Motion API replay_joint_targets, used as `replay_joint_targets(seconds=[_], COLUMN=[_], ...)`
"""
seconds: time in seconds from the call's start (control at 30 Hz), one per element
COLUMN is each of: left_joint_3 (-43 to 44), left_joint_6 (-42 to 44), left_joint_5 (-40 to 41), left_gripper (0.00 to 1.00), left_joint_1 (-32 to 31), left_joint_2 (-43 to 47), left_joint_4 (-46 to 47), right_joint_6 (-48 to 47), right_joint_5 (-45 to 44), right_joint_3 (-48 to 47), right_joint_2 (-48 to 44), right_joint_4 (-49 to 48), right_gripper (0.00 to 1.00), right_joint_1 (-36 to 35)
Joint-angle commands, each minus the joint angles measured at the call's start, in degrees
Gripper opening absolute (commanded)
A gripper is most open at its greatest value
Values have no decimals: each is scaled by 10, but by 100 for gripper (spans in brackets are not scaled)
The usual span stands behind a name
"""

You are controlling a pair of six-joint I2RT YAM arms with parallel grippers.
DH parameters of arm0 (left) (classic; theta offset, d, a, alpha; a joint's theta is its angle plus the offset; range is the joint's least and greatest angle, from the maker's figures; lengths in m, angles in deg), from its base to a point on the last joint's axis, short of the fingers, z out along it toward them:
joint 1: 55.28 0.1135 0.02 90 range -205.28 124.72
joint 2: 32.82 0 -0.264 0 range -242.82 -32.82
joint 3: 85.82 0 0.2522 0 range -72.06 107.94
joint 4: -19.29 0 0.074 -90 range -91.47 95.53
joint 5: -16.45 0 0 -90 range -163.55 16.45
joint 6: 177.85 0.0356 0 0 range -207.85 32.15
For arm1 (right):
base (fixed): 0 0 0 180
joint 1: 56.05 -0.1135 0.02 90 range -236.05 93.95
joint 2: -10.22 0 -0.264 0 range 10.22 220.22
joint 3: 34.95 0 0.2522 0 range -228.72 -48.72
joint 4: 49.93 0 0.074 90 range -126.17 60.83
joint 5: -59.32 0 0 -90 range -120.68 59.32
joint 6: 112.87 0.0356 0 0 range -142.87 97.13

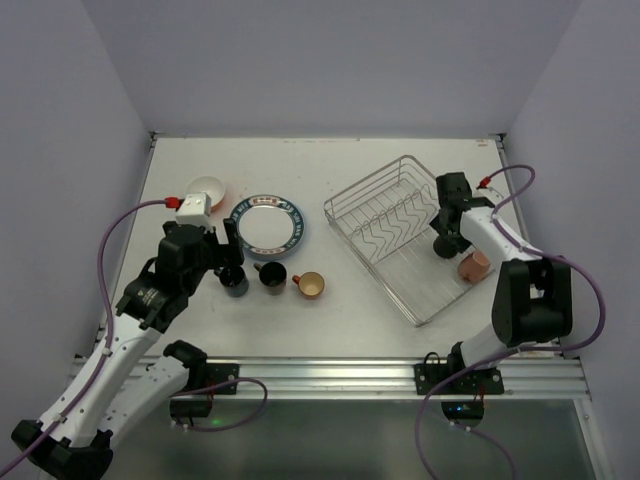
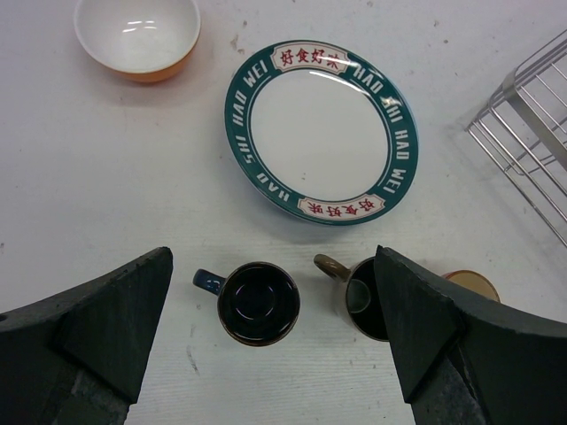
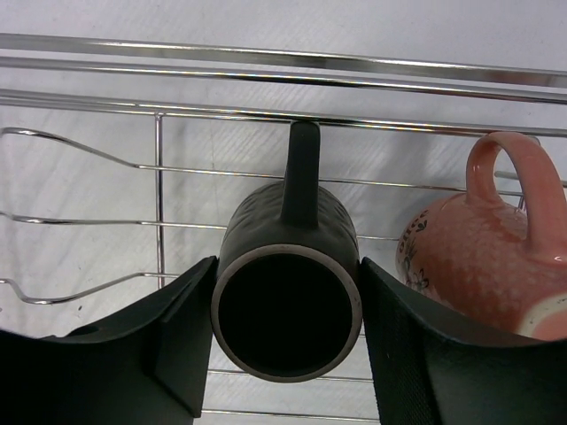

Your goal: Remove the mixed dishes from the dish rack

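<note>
Two fingers of the right gripper (image 3: 285, 292) clasp the black mug (image 3: 288, 248) by its sides: matte dark body, paler bare rim, handle pointing toward the dish rack's (image 3: 266, 62) rim wires. A pink mug (image 3: 478, 257) sits just beside it inside the rack. Left of the rack, the left gripper (image 2: 272, 261) gapes wide above a blue mug (image 2: 259, 303).

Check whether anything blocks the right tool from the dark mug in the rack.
Nothing visible does. The right tool has its fingers against both sides of the dark mug, which stands on end in the dish rack. The pink mug lies just outside one finger, not between them.
</note>
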Motion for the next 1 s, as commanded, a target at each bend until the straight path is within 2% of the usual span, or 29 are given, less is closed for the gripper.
replay_joint_targets(seconds=[0.0,0.27,0.4,0.53,0.77,0.87,0.97], left_joint_3=[-6,-4,-3,-3,8,17,-11], left_joint_6=[11,11,11,11,27,11,-47], left_joint_5=[8,12,14,12,-47,-162,-298], left_gripper=[100,100,100,100,100,100,100], left_joint_1=[-3,-3,-3,-3,-3,-3,-4], left_joint_2=[3,0,-1,1,14,23,18], left_joint_4=[22,20,18,19,29,60,198], right_joint_6=[-1,-21,-31,-44,-65,-61,-43], right_joint_5=[-13,15,37,59,146,207,302], right_joint_3=[13,43,49,50,51,54,73], right_joint_2=[-14,-56,-69,-99,-205,-258,-318], right_joint_4=[-23,-50,-58,-61,-65,-65,-84], right_gripper=[56,34,20,0,0,0,0], right_joint_1=[2,2,2,1,1,1,1])
